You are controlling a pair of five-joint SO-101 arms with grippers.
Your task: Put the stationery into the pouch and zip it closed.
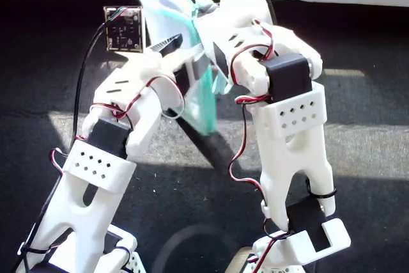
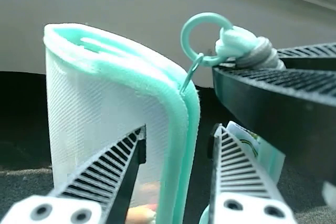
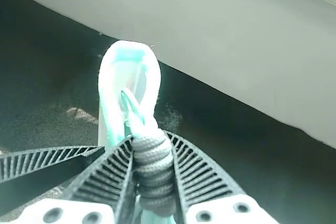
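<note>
A teal-edged white mesh pouch [image 1: 167,3] is held up above the table between both arms. My left gripper [image 2: 177,167] is open around the pouch [image 2: 105,114], its black ribbed fingers [image 2: 122,167] on either side of the teal zipper edge. My right gripper [image 3: 152,174] is shut on the grey cord zipper pull [image 3: 152,158], which hangs from a teal ring [image 2: 206,32] at the pouch's top end. The pouch [image 3: 128,85] stands just beyond the right gripper's fingertips. Something orange [image 2: 142,214] shows through the mesh low inside the pouch.
The table is covered by a dark cloth [image 1: 358,113] with a sunlit band across it. A pale wall [image 3: 236,35] runs along the far edge. Both white arms [image 1: 102,158] rise from the near edge and meet high at the back.
</note>
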